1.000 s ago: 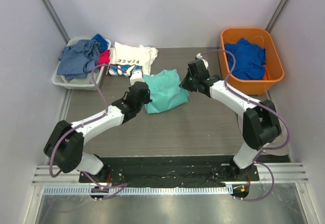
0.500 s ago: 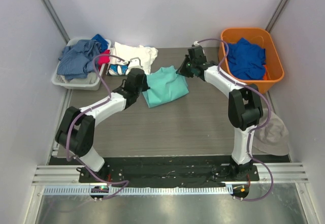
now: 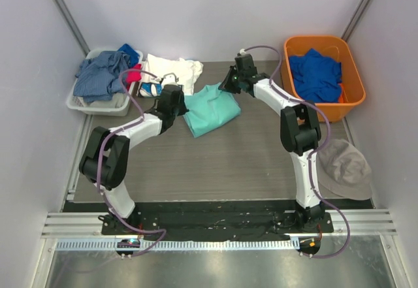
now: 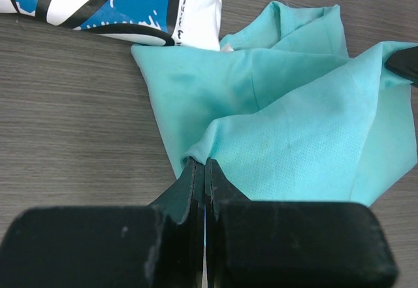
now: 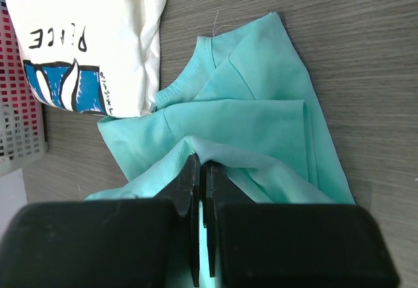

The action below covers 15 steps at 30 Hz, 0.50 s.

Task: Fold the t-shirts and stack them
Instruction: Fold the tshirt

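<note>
Teal t-shirt, top view: my teal t-shirt [image 3: 210,108] is partly folded and held up by both grippers, toward the far side and between the two arms. Its upper left corner touches the white PEACE t-shirt [image 3: 171,71].
Arms, top view: the left fingers [image 3: 183,105] sit at the shirt's left edge and the right fingers [image 3: 227,85] at its far right corner. From up here I cannot tell how wide either pair stands.
Baskets, top view: a white basket [image 3: 98,108] stands far left and an orange basket [image 3: 356,72] far right; neither is my concern.
Left wrist view: the left fingers [image 4: 204,167] are pressed together on a raised ridge of teal cloth [image 4: 287,125] that peaks right at their tips. The white shirt's blue print [image 4: 130,4] shows at top left.
Right wrist view: the right fingers [image 5: 201,164] are likewise clamped on a tented fold. The teal collar [image 5: 196,72] lies just beyond, against the PEACE print [image 5: 59,36].
Handling: I judge it a thin, light, limp knit. It should sag between my two pinch points, slide easily over the table, and crease rather than tear.
Where to hold: I would favour corners or shoulder seams over mid-panel cloth, so it hangs flat. I cannot tell how many layers each pinch has caught.
</note>
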Tool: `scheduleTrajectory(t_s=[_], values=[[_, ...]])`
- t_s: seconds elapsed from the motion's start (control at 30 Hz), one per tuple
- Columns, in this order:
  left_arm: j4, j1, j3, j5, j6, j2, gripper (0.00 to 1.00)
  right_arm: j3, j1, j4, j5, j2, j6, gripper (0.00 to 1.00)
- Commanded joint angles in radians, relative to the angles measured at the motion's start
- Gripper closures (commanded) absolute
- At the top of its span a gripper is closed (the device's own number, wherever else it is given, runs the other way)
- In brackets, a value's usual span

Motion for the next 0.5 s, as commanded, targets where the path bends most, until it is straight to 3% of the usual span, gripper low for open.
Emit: scheduleTrajectory(t_s=[0.0, 0.47], values=[[0.07, 0.035, 0.057, 0.035, 0.014, 0.031, 1.0, 0.106, -0.007, 0.029, -0.034, 0.038, -0.025, 0.99], [0.105, 0.1, 0.166, 0.092, 0.017, 0.172, 1.0, 0.304, -0.025, 0.019, -0.06, 0.21, -0.025, 0.99]])
